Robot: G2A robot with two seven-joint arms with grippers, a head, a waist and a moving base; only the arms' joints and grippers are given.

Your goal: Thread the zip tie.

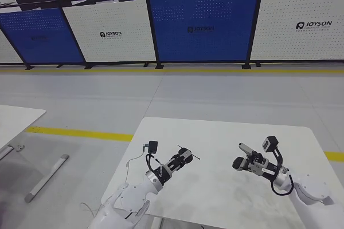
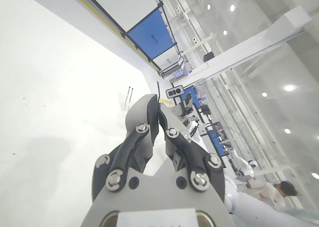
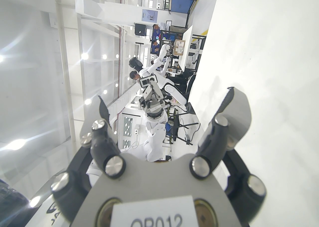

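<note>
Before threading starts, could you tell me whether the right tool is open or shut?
Open: the right tool has its fingers spread wide, holding nothing.

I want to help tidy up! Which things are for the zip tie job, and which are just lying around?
For the job: zip tie pinched in the left hand; open right hand.
Lying about: spare zip ties on the table.

The right hand (image 3: 165, 98) hangs well above the white counter (image 3: 274, 38), its two grey fingers (image 3: 236, 108) spread wide apart. Farther off, seen through the gap between them, the left hand (image 3: 153, 96) faces this way, a small camera (image 3: 147, 81) mounted at its wrist.
</note>
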